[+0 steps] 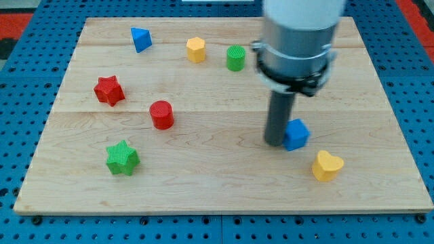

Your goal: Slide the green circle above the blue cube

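The green circle is a short green cylinder near the view's top, middle of the wooden board. The blue cube lies right of centre, lower down and to the right of the green circle. My tip is at the end of the dark rod, touching the blue cube's left side. The tip is well below and to the right of the green circle.
A blue triangular block and a yellow hexagon block sit near the top. A red star, a red cylinder and a green star lie at the left. A yellow heart is below the blue cube.
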Controlling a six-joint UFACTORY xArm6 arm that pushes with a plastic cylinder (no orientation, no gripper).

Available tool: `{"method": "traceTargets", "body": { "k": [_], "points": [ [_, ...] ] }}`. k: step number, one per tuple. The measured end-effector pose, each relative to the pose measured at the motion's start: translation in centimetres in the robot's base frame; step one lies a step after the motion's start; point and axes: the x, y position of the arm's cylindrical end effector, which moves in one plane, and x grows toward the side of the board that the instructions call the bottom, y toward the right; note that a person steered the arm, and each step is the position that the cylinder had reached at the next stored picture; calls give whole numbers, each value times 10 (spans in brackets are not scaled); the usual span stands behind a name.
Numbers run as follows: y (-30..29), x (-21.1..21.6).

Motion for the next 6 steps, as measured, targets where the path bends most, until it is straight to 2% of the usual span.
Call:
{"method": "traceTargets", "body": {
  "k": [1,2,3,4,5,6],
  "points": [
    [20,-15],
    [-14,-32],
    [17,-50],
    [12,-59],
    [-72,-88],
    [-135,-156]
  ]
}}
